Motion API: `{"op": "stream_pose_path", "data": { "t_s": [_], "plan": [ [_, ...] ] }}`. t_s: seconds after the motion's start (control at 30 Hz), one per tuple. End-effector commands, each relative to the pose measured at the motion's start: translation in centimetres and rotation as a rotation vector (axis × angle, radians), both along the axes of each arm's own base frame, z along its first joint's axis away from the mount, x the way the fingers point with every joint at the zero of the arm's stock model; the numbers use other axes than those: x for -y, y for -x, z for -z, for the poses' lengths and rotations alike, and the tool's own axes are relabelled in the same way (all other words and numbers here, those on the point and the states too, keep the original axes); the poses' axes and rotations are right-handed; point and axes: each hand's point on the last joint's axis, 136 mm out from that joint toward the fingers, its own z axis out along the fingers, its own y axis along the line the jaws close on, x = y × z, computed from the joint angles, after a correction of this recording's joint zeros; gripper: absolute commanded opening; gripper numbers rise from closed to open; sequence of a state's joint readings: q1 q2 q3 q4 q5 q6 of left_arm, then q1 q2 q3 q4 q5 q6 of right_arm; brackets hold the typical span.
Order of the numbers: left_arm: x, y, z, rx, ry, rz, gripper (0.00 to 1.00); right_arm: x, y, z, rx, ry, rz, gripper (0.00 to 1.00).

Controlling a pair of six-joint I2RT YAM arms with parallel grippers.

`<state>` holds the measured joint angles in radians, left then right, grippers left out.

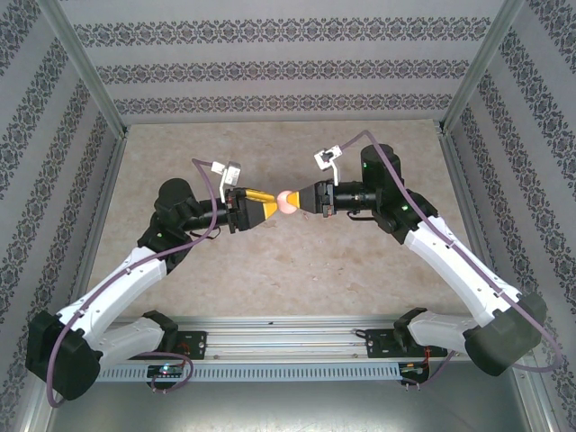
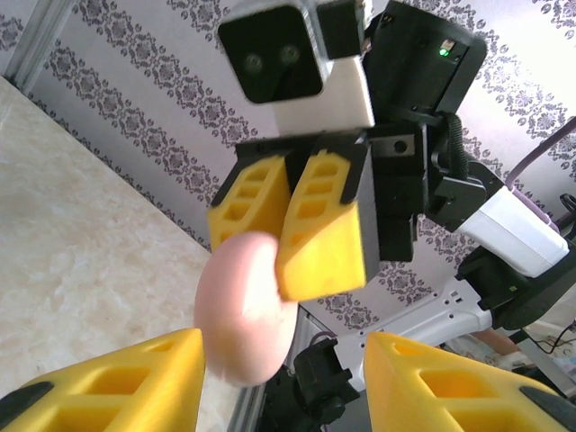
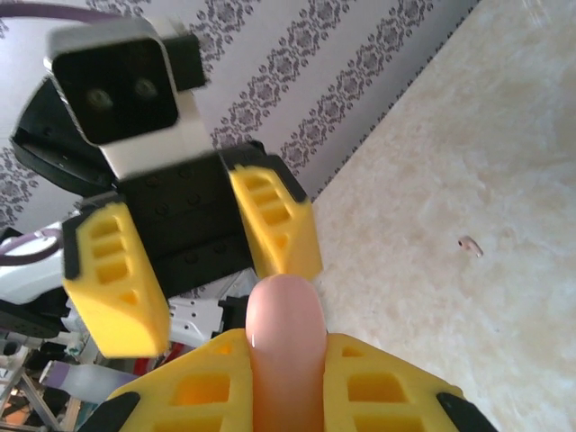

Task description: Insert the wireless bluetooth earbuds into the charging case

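Two pairs of yellow wedge jaws: right tight on smooth rounded pink case (image 1: pixel 286 202), left apart.

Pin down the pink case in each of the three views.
Top view: the pink case sits at centre, mid-air where the arms meet.
Left wrist view: the case is lower centre, pinched by the facing gripper.
Right wrist view: the case is bottom centre, between that gripper's jaws.
Shared landmark: the right gripper, shut on the case.

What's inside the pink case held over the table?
The pink case looks closed, pinched by the right gripper; its inside is hidden. One pale earbud lies on the table.
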<state>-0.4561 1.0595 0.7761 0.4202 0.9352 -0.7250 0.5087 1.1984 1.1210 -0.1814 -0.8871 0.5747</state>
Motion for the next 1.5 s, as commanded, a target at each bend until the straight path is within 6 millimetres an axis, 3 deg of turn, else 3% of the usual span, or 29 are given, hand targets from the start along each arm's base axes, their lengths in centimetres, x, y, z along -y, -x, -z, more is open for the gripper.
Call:
{"op": "stream_pose_path", "data": {
  "t_s": [0.0,0.4,0.8,1.0,1.27,1.47],
  "plan": [
    [-0.1,-0.2,-0.1,0.004,0.017,0.002,0.49,-0.4,0.2,-1.8,0.059,-0.053,-0.008,0.05],
    [0.6,-0.3,-0.2,-0.005,0.043,0.061,0.36,-1.7,0.7,-2.0,0.057,-0.06,-0.058,0.05],
    [0.4,0.7,0.9,0.064,-0.016,0.077,0.02,-2.1,0.2,-2.0,0.051,-0.057,-0.046,0.06],
    [-0.6,2.1,0.7,0.27,-0.072,0.042,0.0,-2.6,-0.2,-0.9,0.008,-0.044,-0.042,0.22],
    [-1.5,3.2,1.5,0.406,-0.152,0.017,0.0,-2.1,-1.8,2.9,-0.094,0.086,0.051,0.41],
    [-2.7,2.3,2.5,0.427,-0.223,-0.095,0.0,-2.6,-1.8,2.1,-0.116,0.046,0.032,0.49]
  ]
}}
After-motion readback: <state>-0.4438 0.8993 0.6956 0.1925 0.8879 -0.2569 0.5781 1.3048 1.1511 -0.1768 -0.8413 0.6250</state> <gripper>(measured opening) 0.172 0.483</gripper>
